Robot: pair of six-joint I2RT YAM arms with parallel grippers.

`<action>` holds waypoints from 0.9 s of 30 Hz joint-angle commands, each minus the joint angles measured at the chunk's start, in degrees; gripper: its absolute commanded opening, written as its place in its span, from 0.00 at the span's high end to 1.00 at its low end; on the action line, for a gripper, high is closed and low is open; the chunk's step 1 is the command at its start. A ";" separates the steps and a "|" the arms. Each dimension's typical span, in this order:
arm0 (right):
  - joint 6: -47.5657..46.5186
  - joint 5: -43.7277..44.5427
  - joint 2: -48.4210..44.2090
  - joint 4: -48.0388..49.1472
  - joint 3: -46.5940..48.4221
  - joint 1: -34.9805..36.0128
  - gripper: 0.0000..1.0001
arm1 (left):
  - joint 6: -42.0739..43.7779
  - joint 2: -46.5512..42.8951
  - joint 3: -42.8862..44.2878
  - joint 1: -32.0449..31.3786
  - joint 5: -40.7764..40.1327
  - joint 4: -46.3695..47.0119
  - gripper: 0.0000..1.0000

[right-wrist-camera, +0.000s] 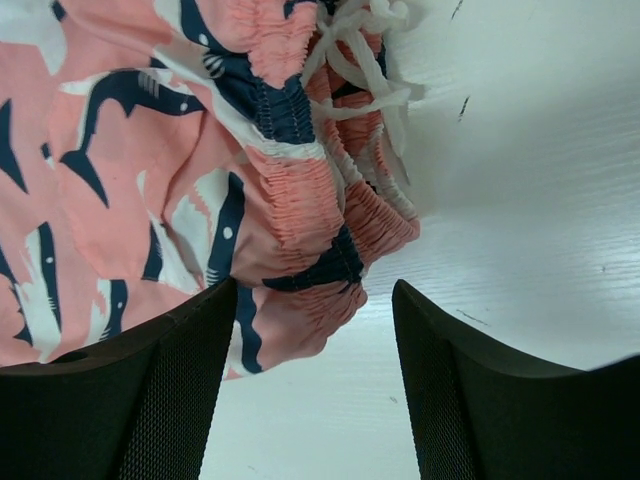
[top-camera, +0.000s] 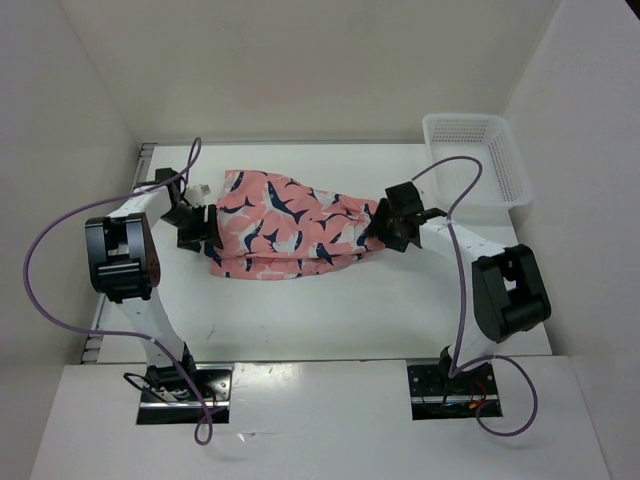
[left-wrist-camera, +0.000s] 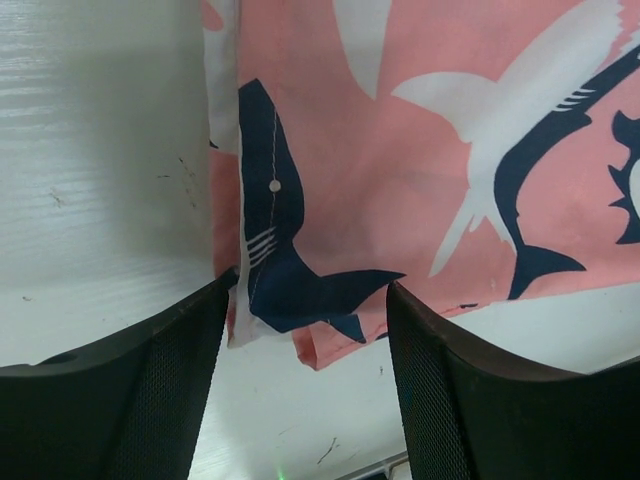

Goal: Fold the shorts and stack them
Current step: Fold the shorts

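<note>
The salmon-pink shorts with navy and white sharks lie folded lengthwise across the middle of the table. My left gripper is open at their left end; in the left wrist view a hem corner lies between its jaws, not pinched. My right gripper is open at the right end; in the right wrist view the gathered elastic waistband and white drawstring lie just ahead of its jaws.
A white mesh basket stands at the back right of the white table. Enclosure walls rise close on the left, back and right. Purple cables loop off both arms.
</note>
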 commanded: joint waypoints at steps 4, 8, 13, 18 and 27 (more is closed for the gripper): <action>0.80 -2.89 3.50 3.24 0.42 -0.79 0.32 | 0.27 0.34 -3.87 0.00 -1.73 0.22 0.28; 0.80 -2.89 4.02 3.25 0.42 -0.79 0.38 | 0.27 -0.99 -6.52 0.00 -3.14 1.62 0.30; 0.28 -4.12 5.87 2.73 1.82 -1.31 0.64 | 0.27 0.94 -4.33 0.00 -0.86 1.63 0.51; -0.25 -3.60 4.74 2.19 3.06 -1.31 0.91 | 0.27 0.94 -2.48 0.00 -0.24 1.63 0.80; -1.83 -1.84 -0.09 -2.28 5.43 -1.31 0.99 | 0.27 -4.32 3.57 0.00 -3.22 -0.91 0.99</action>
